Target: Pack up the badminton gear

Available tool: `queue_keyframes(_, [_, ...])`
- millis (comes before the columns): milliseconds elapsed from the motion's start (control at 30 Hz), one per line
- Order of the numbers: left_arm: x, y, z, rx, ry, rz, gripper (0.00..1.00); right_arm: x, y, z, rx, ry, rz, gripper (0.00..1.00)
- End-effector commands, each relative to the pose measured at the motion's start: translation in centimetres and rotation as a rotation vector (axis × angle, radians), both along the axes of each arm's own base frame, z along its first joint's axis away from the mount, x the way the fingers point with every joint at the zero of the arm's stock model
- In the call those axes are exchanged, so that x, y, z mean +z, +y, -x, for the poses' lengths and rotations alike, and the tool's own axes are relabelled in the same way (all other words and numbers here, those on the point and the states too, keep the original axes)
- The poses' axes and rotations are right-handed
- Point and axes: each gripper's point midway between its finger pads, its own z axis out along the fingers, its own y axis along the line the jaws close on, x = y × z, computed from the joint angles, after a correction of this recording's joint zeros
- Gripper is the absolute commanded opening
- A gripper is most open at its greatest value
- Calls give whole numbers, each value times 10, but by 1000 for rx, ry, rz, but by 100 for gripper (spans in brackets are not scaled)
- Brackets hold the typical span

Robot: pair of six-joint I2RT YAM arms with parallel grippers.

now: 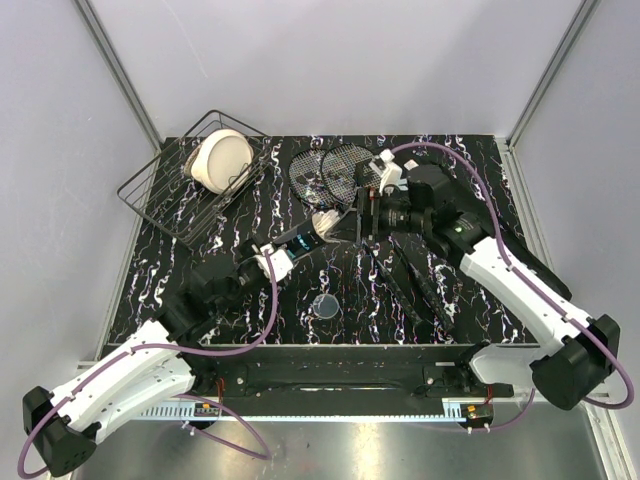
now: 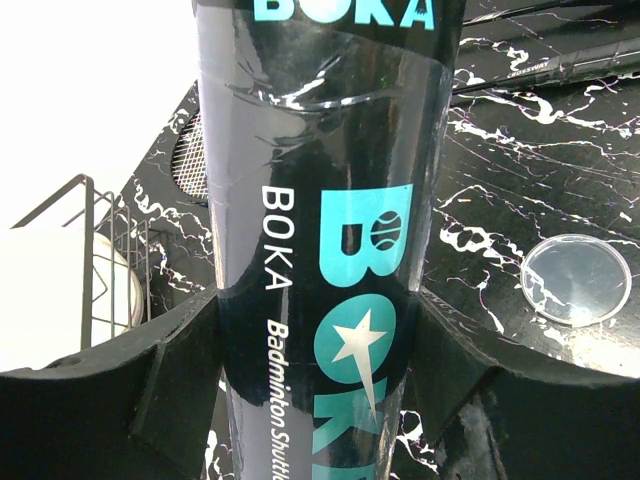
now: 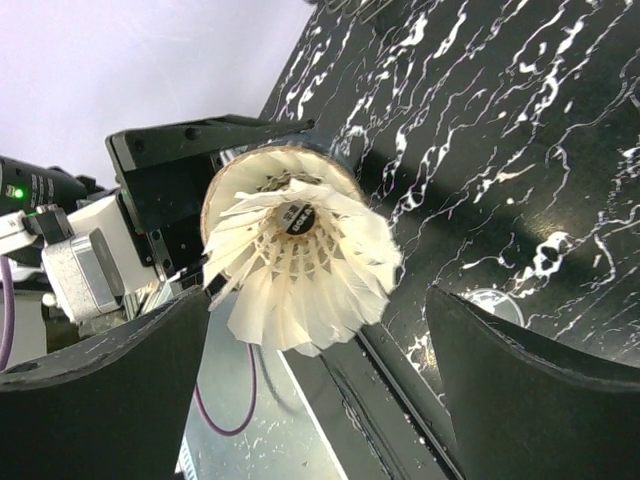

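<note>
My left gripper (image 1: 272, 262) is shut on the black teal-lettered shuttle tube (image 1: 300, 238) and holds it tilted above the table; in the left wrist view the tube (image 2: 320, 200) fills the gap between the fingers of my left gripper (image 2: 320, 400). A white feather shuttlecock (image 3: 300, 265) sits in the tube's open mouth (image 3: 232, 185), its feathers sticking out. My right gripper (image 3: 320, 385) is open, its fingers apart just short of the shuttlecock; it also shows in the top view (image 1: 353, 224). Two rackets (image 1: 330, 170) lie at the back. The racket bag (image 1: 420, 280) lies under the right arm.
A black wire basket (image 1: 160, 195) with a cream bowl-like object (image 1: 222, 160) stands at the back left. A clear round lid (image 1: 325, 305) lies on the black marbled table (image 1: 240, 215) near the front edge; it also shows in the left wrist view (image 2: 576, 279).
</note>
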Motion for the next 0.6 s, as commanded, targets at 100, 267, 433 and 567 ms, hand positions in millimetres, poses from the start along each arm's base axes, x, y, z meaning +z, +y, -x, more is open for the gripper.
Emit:
queue_keyframes(100, [45,-8,-2,-21,-112,107,0,34,-29,-22,-148,-63,-83,97])
queue_keyframes(267, [47,-8,-2,-24,-116,111,0,21,-36,-34,-173,4,-101,95])
queue_keyframes(433, [47,-8,-1,-27,-117,111,0,1,-7,-36,-85,76,-127,91])
queue_keyframes(567, [45,-8,-2,-24,-112,105,0,-9,35,-22,1,95,-107,90])
